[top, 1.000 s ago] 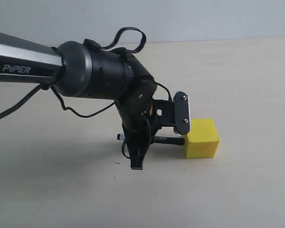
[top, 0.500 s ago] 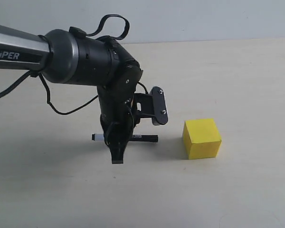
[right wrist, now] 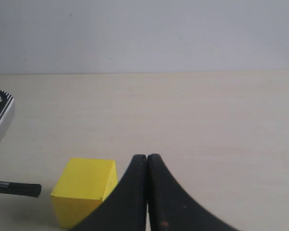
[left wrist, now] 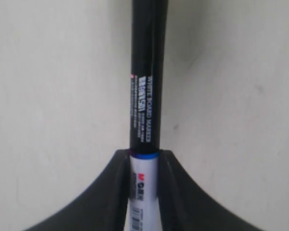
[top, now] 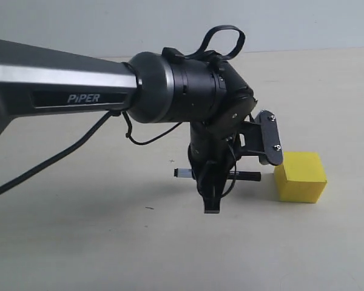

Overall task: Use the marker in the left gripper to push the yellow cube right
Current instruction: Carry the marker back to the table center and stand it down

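Marker (top: 248,176) lies level in downturned left gripper (top: 212,197).

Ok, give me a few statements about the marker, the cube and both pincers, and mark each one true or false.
1. The left pincer grips the marker. True.
2. The marker's tip presses against the yellow cube. False: a small gap separates them.
3. The right pincer is shut with nothing in it. True.
4. The marker stands upright. False: it lies level, pointing toward the cube.
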Tool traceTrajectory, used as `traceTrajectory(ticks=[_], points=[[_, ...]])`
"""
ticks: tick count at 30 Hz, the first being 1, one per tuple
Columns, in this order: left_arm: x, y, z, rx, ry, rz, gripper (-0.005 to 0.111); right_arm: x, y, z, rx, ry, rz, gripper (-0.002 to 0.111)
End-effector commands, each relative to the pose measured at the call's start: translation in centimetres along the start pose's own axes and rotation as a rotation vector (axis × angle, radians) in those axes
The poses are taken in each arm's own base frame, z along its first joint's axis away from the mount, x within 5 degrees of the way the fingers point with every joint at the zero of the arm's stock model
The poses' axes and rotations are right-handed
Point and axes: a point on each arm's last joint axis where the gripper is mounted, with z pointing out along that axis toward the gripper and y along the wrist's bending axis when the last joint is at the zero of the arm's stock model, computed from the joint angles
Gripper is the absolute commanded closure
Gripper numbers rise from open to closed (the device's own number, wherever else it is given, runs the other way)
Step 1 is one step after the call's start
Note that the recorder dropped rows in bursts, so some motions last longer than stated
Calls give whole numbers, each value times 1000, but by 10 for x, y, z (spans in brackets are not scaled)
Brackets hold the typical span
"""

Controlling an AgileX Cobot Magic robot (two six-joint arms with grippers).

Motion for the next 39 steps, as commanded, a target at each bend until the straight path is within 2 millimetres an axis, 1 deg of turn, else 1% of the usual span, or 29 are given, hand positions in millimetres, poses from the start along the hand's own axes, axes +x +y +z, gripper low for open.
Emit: traceTrajectory(ticks=[1, 11, 15, 17, 19, 20, 21, 22, 23, 24, 25, 26, 27, 28, 29, 31, 33, 35, 37, 38, 39], points=[[12, 4, -7, 33, 84, -35, 107, 0, 0, 0, -1, -10, -3, 108], [12, 7, -6, 21, 66, -40, 107, 0, 0, 0, -1, -10, -3, 108], [20, 16, -6, 21, 77, -96, 107, 0, 0, 0, -1, -10, -3, 108], [32, 28, -7, 18, 80, -195, 107, 0, 0, 0, -1, -10, -3, 108], [45, 41, -12, 13, 68, -323, 107, 0, 0, 0, -1, -10, -3, 108], [55, 52, -20, 1, 55, -460, 107, 0, 0, 0, -1, -10, -3, 108], [61, 58, -24, -8, 50, -526, 107, 0, 0, 0, -1, -10, -3, 108], [75, 70, -32, -27, 39, -678, 107, 0, 0, 0, -1, -10, -3, 108], [86, 79, -36, -31, 31, -799, 107, 0, 0, 0, -1, -10, -3, 108], [92, 83, -39, -20, 19, -896, 107, 0, 0, 0, -1, -10, -3, 108], [98, 86, -38, 27, 18, -1027, 107, 0, 0, 0, -1, -10, -3, 108], [102, 86, -37, 62, 22, -1096, 107, 0, 0, 0, -1, -10, -3, 108], [105, 86, -37, 92, 32, -1143, 107, 0, 0, 0, -1, -10, -3, 108], [110, 82, -33, 176, 87, -1251, 107, 0, 0, 0, -1, -10, -3, 108], [111, 79, -30, 203, 127, -1292, 107, 0, 0, 0, -1, -10, -3, 108], [109, 75, -28, 234, 155, -1327, 107, 0, 0, 0, -1, -10, -3, 108], [100, 67, -26, 263, 154, -1361, 107, 0, 0, 0, -1, -10, -3, 108], [84, 58, -19, 214, 90, -1487, 107, 0, 0, 0, -1, -10, -3, 108], [74, 54, -15, 160, 31, -1536, 107, 0, 0, 0, -1, -10, -3, 108], [74, 54, -14, 143, 31, -1550, 107, 0, 0, 0, -1, -10, -3, 108], [73, 54, -13, 90, 35, -1588, 107, 0, 0, 0, -1, -10, -3, 108]])
